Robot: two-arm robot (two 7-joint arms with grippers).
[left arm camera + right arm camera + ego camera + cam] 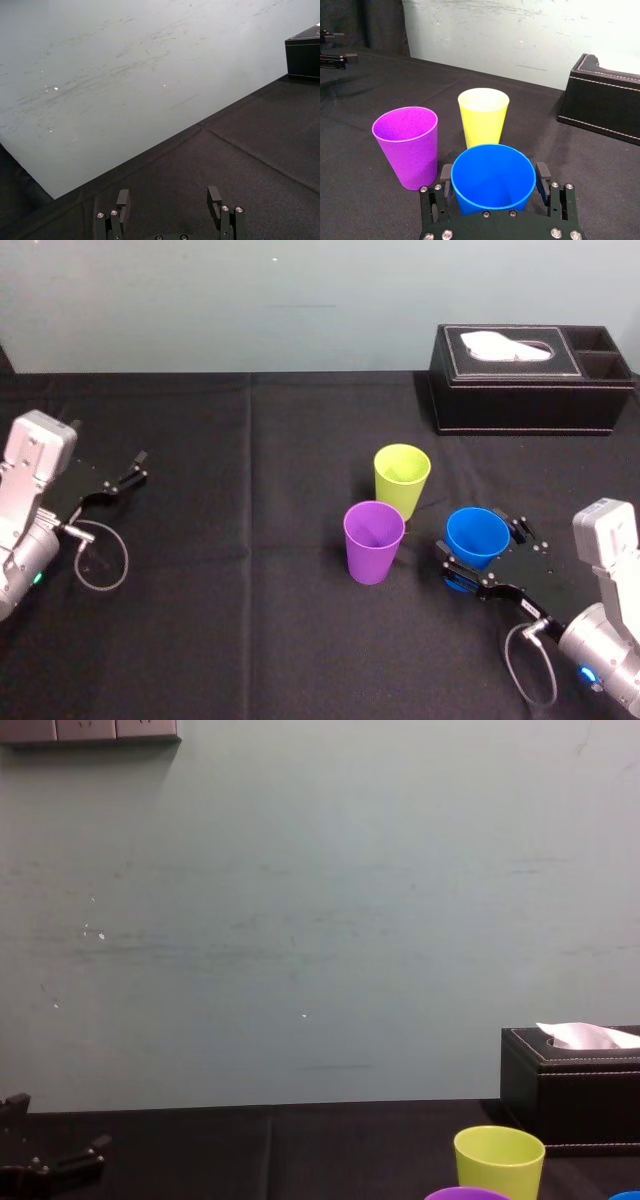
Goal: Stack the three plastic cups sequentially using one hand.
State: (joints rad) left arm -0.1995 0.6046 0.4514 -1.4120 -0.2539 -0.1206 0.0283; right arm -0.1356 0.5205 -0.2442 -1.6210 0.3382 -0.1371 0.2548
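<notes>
Head view, lower right of centre: the right hand (480, 545) has the blue cup (478, 535) between its open black fingers (445, 175), not yet gripped, one on each side of the cup just under the rim. The cup is upright with its mouth open upward. Just left of it in the frame stands the purple cup (373, 540), and above and between the two stands the yellow-green cup (402, 480); both are upright on the black surface (250, 620). In the right wrist view a narrow gap separates the purple and yellow-green cups, and the blue one sits nearest the camera, just beside both. At the upper right of the head view is a black tissue box (530, 380), well apart from the cups. At the far left edge the left hand (125, 475) rests low over the surface with its fingers spread and nothing between them.
</notes>
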